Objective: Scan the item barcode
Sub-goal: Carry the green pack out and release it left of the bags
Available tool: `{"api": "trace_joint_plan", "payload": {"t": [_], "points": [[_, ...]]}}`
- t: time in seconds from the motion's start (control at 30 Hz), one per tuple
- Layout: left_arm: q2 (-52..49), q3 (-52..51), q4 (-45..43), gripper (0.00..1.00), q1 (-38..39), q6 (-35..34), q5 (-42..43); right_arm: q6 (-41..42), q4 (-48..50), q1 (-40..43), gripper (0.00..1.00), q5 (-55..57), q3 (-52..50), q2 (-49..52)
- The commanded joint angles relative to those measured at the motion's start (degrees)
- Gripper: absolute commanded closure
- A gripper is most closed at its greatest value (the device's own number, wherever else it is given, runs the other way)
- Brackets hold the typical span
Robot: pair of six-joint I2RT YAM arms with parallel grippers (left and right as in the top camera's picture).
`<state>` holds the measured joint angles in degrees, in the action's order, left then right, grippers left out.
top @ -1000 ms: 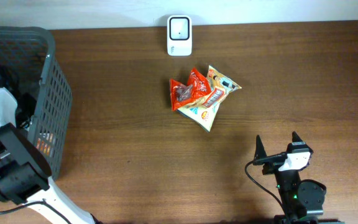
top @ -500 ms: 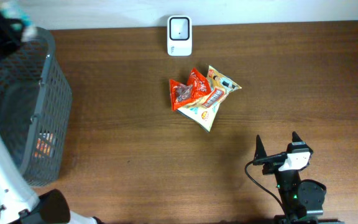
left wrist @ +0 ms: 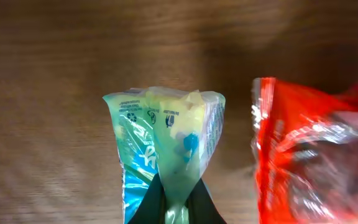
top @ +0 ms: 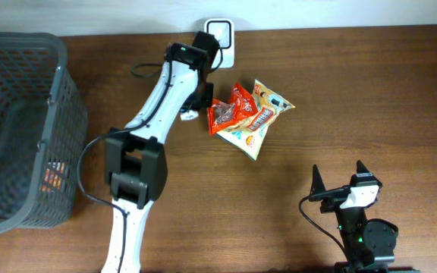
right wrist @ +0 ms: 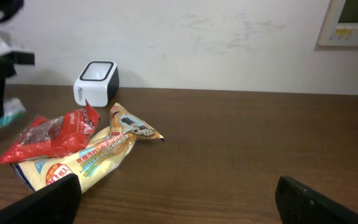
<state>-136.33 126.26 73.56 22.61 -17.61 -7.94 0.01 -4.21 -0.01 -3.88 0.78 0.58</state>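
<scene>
A teal snack packet [left wrist: 163,137] is pinched by the clenched jaws of the left gripper [left wrist: 174,205] just beside a red bag [left wrist: 316,162], bare tabletop [left wrist: 42,93] leftward; the right gripper [top: 338,171] is spread wide.

Left arm [top: 160,97] — white links, black joints; left hand [left wrist: 178,198] black.

Pinched in the matt black left gripper [left wrist: 178,208]: thin teal and yellow see-through plastic pouch [left wrist: 163,143], shiny and creased. Just right of it, crinkly red foil-look snack bag [left wrist: 316,155], super glossy. Underneath, dark brown wood-grain table [left wrist: 42,74], smooth with a soft sheen. Beyond, smooth white plastic box scanner [right wrist: 97,81].
</scene>
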Motion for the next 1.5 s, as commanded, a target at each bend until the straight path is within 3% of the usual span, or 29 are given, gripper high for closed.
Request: {"api": "trace_joint_plan", "payload": {"t": [0.0,0.27,0.4,0.5,0.57,0.63,0.67,0.77,0.8,0.83,0.9,1.03,1.13,1.2,1.3,1.33,1.37,1.47], "points": [[-3.82,0.26,-1.64,1.0,0.35,-2.69,6.8,0.44,-0.09,-0.31,0.02,0.5,-0.46,-0.37],[-3.93,0.26,-7.76,1.0,9.05,-2.73,9.9,0.44,-0.07,-0.31,0.02,0.5,-0.46,-0.37],[-3.89,1.73,-6.64,1.0,9.4,-2.73,-2.67,0.44,-0.09,-0.31,0.02,0.5,-0.46,-0.37],[-3.89,2.93,-4.9,1.0,6.25,-4.35,-4.5,0.44,-0.09,-0.31,0.02,0.5,-0.46,-0.37],[-3.89,2.91,-3.65,0.79,5.05,-5.92,0.24,0.44,-0.09,-0.31,0.02,0.5,-0.46,-0.37],[-3.78,3.04,-3.28,0.69,5.11,-5.9,1.11,0.44,-0.09,-0.31,0.02,0.52,-0.46,-0.37],[-3.65,4.68,-1.68,0.26,4.9,-5.66,1.07,0.44,-0.09,-0.31,0.02,0.5,-0.46,-0.39],[-3.26,19.89,7.98,0.21,2.99,-4.59,1.01,0.44,-0.09,-0.31,0.02,0.5,-0.46,-0.37],[-3.02,28.2,12.28,0.08,2.1,-3.96,0.24,0.44,-0.09,-0.31,0.02,0.52,-0.46,-0.37],[-2.71,37.51,17.14,0.01,0.28,-2.03,-0.98,0.44,-0.09,-0.31,0.02,0.5,-0.46,-0.39],[-2.62,53.75,23.17,0.01,-4.96,-2.01,-5.22,0.44,-0.09,-0.31,0.02,0.5,-0.46,-0.37],[8.07,53.53,23.15,0.01,-24.81,-2.69,-2.89,0.44,-0.09,-0.31,0.02,0.5,-0.46,-0.37],[10.27,53.37,23.17,0.01,-40.24,-1.46,9.44,0.44,-0.09,-0.31,0.02,0.5,-0.46,-0.39],[10.34,50.05,23.17,0.01,-48.02,5.6,16.81,0.44,-0.09,-0.31,0.02,0.5,-0.46,-0.37],[10.58,39.43,23.17,0.01,-55.04,5.9,15.45,0.44,-0.09,-0.31,0.02,0.5,-0.46,-0.37],[10.58,34.77,23.17,0.0,-56.76,9.05,15.87,0.44,-0.09,-0.31,0.02,0.5,-0.46,-0.39],[10.58,30.18,23.17,0.0,-57.7,12.24,15.82,0.44,-0.09,-0.31,0.02,0.52,-0.46,-0.39],[10.58,17.77,22.77,0.0,-58.58,12.57,13.92,0.44,-0.09,-0.31,0.02,0.52,-0.46,-0.37]]}}
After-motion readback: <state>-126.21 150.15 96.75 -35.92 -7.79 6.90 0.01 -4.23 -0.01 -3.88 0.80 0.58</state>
